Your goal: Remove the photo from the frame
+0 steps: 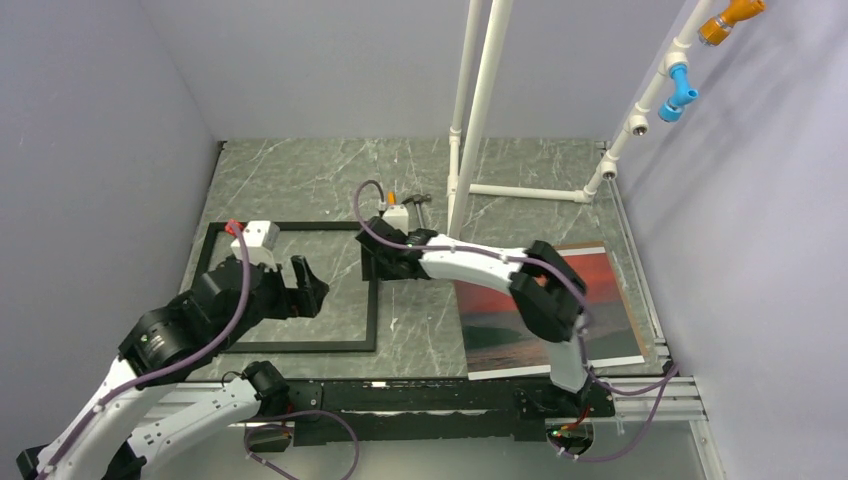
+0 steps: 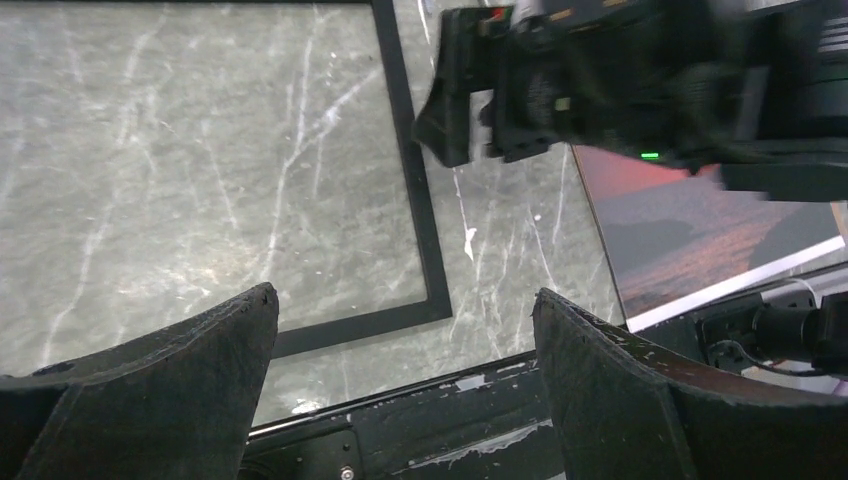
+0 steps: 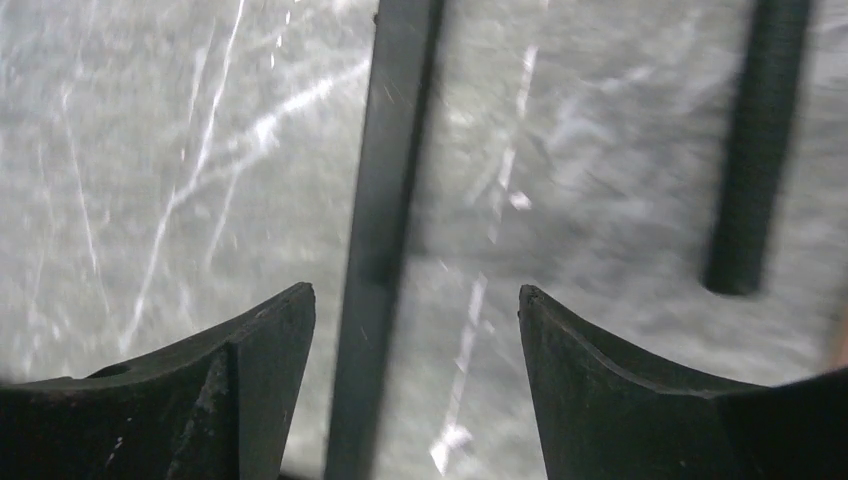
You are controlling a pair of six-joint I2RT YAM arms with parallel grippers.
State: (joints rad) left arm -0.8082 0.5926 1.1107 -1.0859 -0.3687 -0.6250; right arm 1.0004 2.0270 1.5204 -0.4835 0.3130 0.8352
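Note:
The thin black frame (image 1: 300, 347) lies flat and empty on the marble table at left centre. To its right lies the photo (image 1: 600, 290), sunset side up, partly under my right arm. My right gripper (image 1: 372, 258) hovers over the frame's right bar; in the right wrist view that bar (image 3: 385, 200) runs between the spread fingers (image 3: 415, 300) without being clamped. My left gripper (image 1: 312, 285) is open over the frame's inside, holding nothing. The left wrist view shows the frame's near right corner (image 2: 432, 300), the photo (image 2: 700, 240) and my left gripper (image 2: 400, 300).
A hammer (image 1: 410, 204) lies just behind the right gripper; its dark handle (image 3: 755, 150) shows in the right wrist view. White pipes (image 1: 480, 100) stand at the back centre and right. A black rail (image 1: 430, 395) runs along the table's near edge.

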